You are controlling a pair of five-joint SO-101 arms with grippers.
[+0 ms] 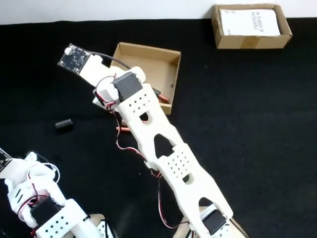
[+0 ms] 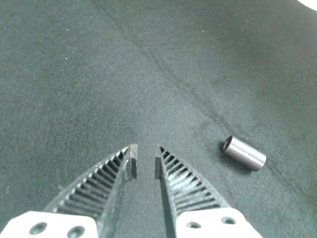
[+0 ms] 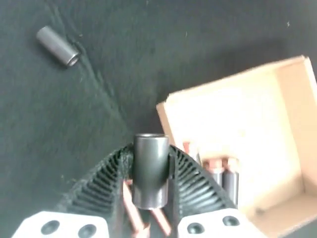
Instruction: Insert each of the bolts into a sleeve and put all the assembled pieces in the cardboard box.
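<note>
My right gripper [image 3: 150,151] is shut on a dark sleeve [image 3: 150,171], held upright just outside the corner of the open cardboard box [image 3: 257,114]. Copper bolts [image 3: 132,213] lie on the cloth below the held sleeve. Inside the box, near its wall, rest assembled pieces [image 3: 224,174] with copper heads. A loose sleeve [image 1: 64,124] lies on the black cloth left of the box [image 1: 171,74]. My left gripper [image 2: 144,161] hovers over bare cloth, open by a narrow gap with nothing in it, and the loose sleeve [image 2: 243,152] lies a short way off to its side.
The right arm [image 1: 168,153] stretches diagonally across the middle of the table to the box. The left arm [image 1: 34,198] sits at the near left corner. A second cardboard box [image 1: 251,40] holding white paper stands at the far right.
</note>
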